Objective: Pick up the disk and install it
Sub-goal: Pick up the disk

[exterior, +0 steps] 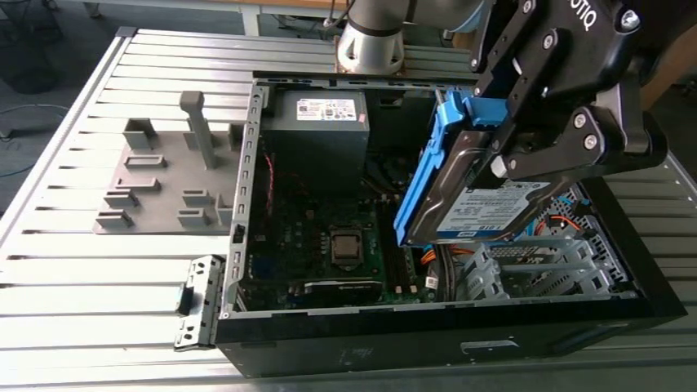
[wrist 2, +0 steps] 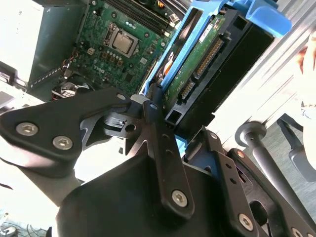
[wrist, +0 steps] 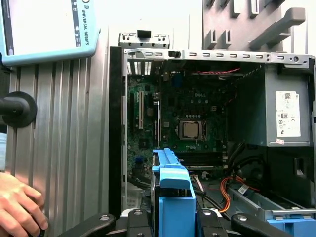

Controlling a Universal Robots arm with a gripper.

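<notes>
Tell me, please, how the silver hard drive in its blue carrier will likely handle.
The silver metal hard drive is probably rigid and dense for its size. Its blue plastic carrier frame may flex slightly. Its exposed green circuit board looks fragile.

A ribbed metal table [exterior: 87, 278] carries an open black computer case [exterior: 436, 343] directly below the fingers [exterior: 534, 155]. A grey rack [exterior: 163, 188] with upright posts lies well apart from them, toward the exterior view's left.

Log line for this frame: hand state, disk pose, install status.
hand: shut on disk | disk: airborne, tilted, over open computer case | install: not yet seated
</notes>
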